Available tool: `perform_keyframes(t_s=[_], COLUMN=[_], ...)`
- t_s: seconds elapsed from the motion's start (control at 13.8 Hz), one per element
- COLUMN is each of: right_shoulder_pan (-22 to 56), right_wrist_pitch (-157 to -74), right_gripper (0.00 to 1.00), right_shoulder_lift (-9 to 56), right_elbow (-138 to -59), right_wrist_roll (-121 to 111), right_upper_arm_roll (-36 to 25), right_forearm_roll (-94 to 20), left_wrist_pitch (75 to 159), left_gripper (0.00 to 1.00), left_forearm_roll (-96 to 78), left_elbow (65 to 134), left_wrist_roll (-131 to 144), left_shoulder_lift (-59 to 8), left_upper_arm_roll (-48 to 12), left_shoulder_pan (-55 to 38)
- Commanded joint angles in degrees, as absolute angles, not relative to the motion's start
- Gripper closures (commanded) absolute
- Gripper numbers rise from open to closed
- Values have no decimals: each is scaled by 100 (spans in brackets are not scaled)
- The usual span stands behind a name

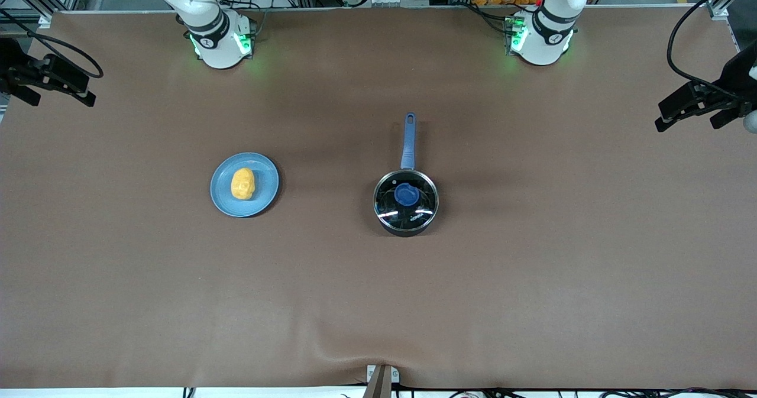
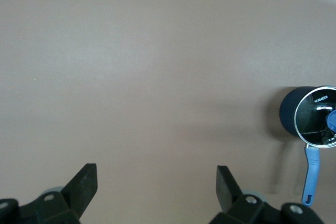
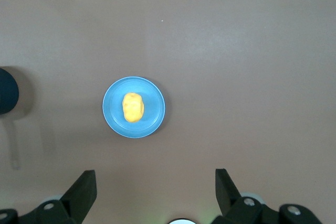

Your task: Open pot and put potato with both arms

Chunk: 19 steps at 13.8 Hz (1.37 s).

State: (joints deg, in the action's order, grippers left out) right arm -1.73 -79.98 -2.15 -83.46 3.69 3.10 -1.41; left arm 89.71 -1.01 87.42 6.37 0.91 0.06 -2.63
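Observation:
The black pot (image 1: 404, 230) with its blue handle (image 1: 408, 141) stands mid-table, toward the left arm's end. The glass lid (image 1: 390, 204) with a blue knob (image 1: 407, 194) lies on it. The potato (image 1: 243, 183) lies on a light-blue plate (image 1: 264, 196) toward the right arm's end. My left gripper (image 2: 156, 182) is open and empty, high over bare table; the pot (image 2: 287, 111) shows at the edge of its wrist view. My right gripper (image 3: 155, 184) is open and empty, high above the table, with the potato (image 3: 133, 107) on the plate (image 3: 153, 115) in its wrist view. Both grippers show in the front view.
My black grippers hang at both ends of the table (image 1: 53, 75) (image 1: 701, 102). A metal clamp (image 1: 381, 380) sits at the table edge nearest the front camera. The arm bases (image 1: 220, 43) (image 1: 541, 37) stand at the edge farthest from it.

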Motion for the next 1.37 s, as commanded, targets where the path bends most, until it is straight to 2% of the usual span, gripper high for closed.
perform_keyframes(t_s=[0.0,1.3], right_shoulder_pan=[-149,-149], right_wrist_pitch=[-7919,-7831], right_gripper=[0,0], right_shoulder_lift=[-158,-149], right_elbow=[-8235,-8235], right_wrist_roll=[352,360], right_upper_arm_roll=[299,299], right_forearm_roll=[-132,-141], left_wrist_pitch=[8930,8930], left_gripper=[0,0], left_forearm_roll=[17,-131], left_elbow=[8877,8868], left_wrist_roll=[554,536], left_shoulder_lift=[220,150], left_upper_arm_roll=[0,70], left_shoulder_pan=[-264,-176])
